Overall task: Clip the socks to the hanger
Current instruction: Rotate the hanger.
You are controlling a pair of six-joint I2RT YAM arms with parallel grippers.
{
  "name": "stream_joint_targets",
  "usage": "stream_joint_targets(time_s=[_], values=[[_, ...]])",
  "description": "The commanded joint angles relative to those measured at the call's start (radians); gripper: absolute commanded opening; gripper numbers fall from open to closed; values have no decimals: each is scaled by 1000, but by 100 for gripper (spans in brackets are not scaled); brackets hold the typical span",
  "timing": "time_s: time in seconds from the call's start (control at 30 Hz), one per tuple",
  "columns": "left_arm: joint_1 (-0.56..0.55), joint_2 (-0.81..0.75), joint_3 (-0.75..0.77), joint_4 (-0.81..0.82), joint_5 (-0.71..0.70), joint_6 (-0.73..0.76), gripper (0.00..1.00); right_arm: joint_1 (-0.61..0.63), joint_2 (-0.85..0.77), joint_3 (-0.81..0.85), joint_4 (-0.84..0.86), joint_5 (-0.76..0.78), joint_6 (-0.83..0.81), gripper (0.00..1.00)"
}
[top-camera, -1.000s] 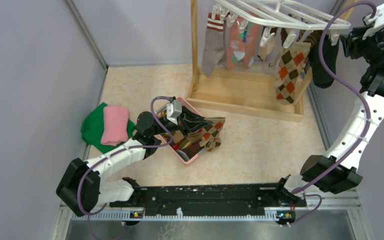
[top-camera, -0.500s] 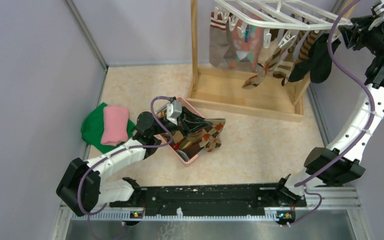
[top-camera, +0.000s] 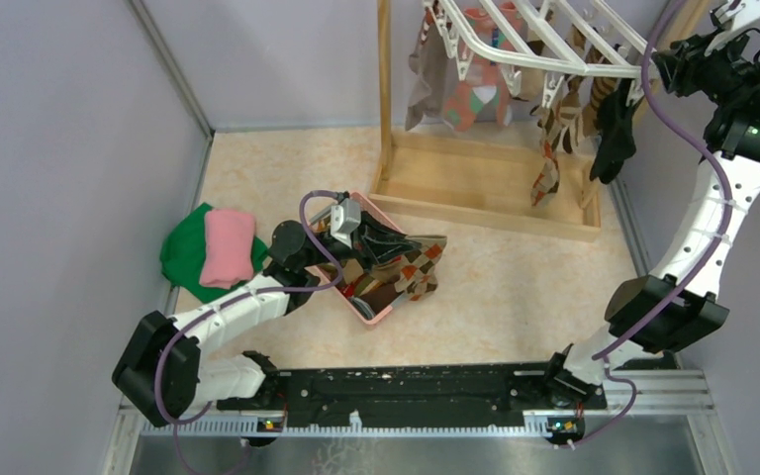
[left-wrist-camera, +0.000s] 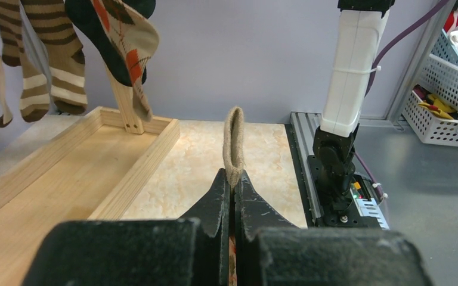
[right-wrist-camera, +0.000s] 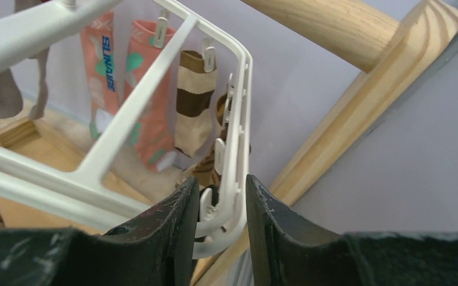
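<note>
The white hanger (top-camera: 544, 45) hangs tilted in the wooden stand, several socks (top-camera: 455, 94) clipped beneath it, among them a black one (top-camera: 614, 139) and an argyle one (top-camera: 546, 173). My right gripper (top-camera: 658, 64) is part open on the hanger's right corner; in the right wrist view its fingers (right-wrist-camera: 219, 190) pinch the corner rim (right-wrist-camera: 238, 119), with a brown striped sock (right-wrist-camera: 194, 101) behind. My left gripper (top-camera: 396, 242) is shut on an argyle sock (top-camera: 416, 272) over the pink basket (top-camera: 376, 312). That sock's beige cuff (left-wrist-camera: 234, 140) sticks up from the shut tips (left-wrist-camera: 232, 179).
The wooden stand's base tray (top-camera: 485, 198) lies under the hanger, its slanted post (right-wrist-camera: 358, 119) just behind my right gripper. Folded green and pink cloths (top-camera: 208, 247) lie at the left wall. White storage baskets (left-wrist-camera: 453, 71) stand beyond the rail.
The hanger has swung and tilted with my right gripper on its corner, and the clipped socks have swayed. The left arm and its sock have not moved.
</note>
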Motion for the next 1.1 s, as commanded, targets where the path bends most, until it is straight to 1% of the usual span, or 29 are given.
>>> stream_joint_targets(time_s=[0.0,0.13,0.2,0.3,0.37,0.47,0.5,0.6,0.67,0.73,0.87,0.93,1.07], values=[[2,14,41,62,14,-2,0,5,-27,-46,138,55,64,34],[2,14,40,64,15,-2,0,8,-31,-85,199,57,97,35],[2,11,40,61,14,1,0,3,-46,-94,222,38,112,38],[2,7,42,54,12,4,0,-33,-78,-98,289,-69,199,44],[2,5,42,53,13,3,0,-58,-107,-89,307,-162,224,49],[2,9,42,57,16,0,0,-64,-145,-38,203,-248,153,61],[1,11,43,60,18,-2,0,-64,-154,-19,162,-278,131,63],[2,15,42,66,21,-5,0,-64,-180,37,30,-369,57,64],[2,16,42,69,23,-7,0,-55,-189,57,-32,-399,10,64],[2,15,42,73,23,-10,0,-24,-194,59,-88,-364,-51,65],[2,18,42,88,33,-20,0,69,-174,58,-170,-179,-188,62],[2,13,41,87,35,-18,0,96,-153,72,-198,-102,-237,62],[2,-1,33,70,20,-8,0,121,-116,113,-257,-34,-323,61]])
